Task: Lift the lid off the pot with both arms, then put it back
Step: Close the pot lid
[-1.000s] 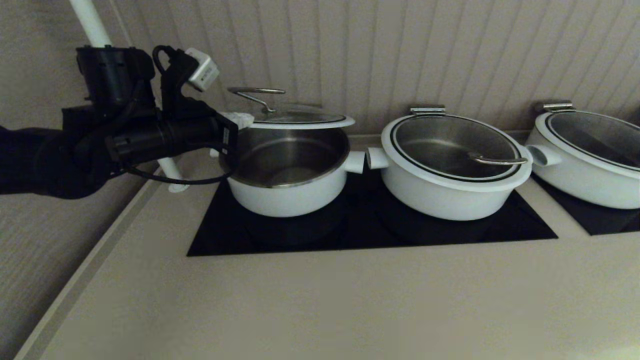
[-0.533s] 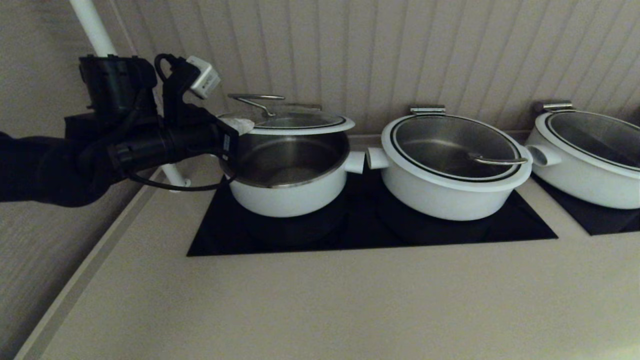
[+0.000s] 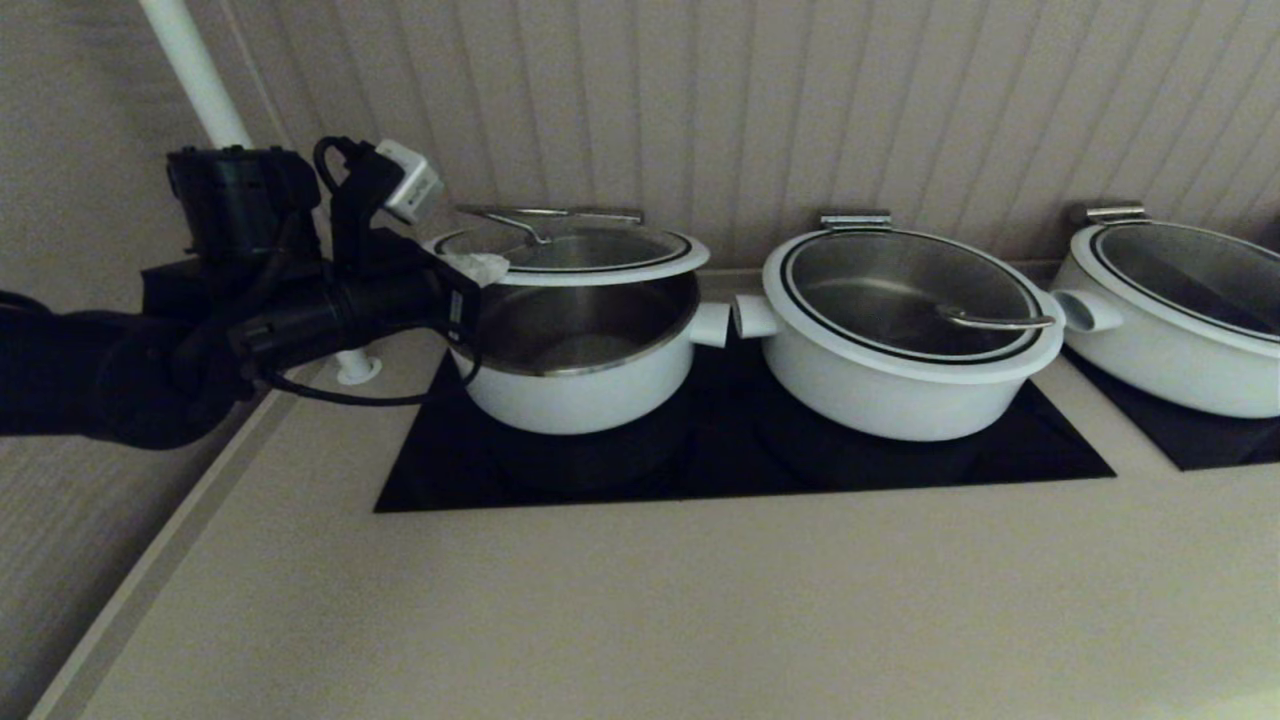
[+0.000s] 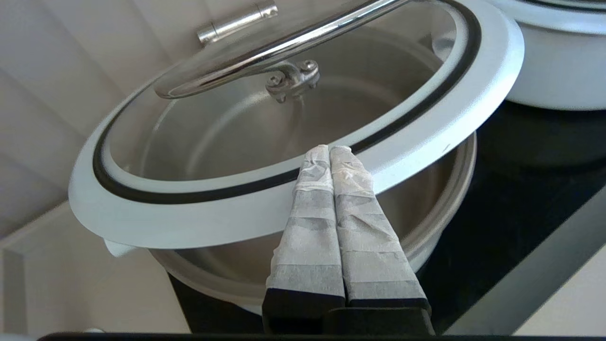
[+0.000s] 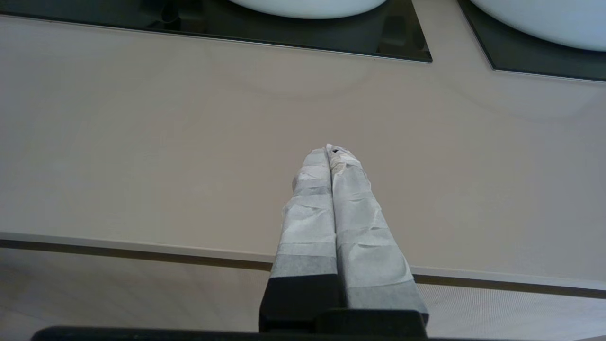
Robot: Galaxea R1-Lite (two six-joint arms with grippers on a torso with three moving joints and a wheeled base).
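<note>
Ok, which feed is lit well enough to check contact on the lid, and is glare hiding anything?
Head view: dim, the left gripper merges with its dark arm. Left wrist view: evenly lit, shut fingertips plainly against the lid; bright streaks only on the steel handle, the glass still shows the pot. Right wrist view: bright, only the right gripper over countertop.

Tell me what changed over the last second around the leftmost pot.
The left gripper, shut on the lid, has come down, lowering it closer to the pot rim; it isn't seated yet. The right gripper hangs shut over the counter. The pot and the other pots stayed put.
</note>
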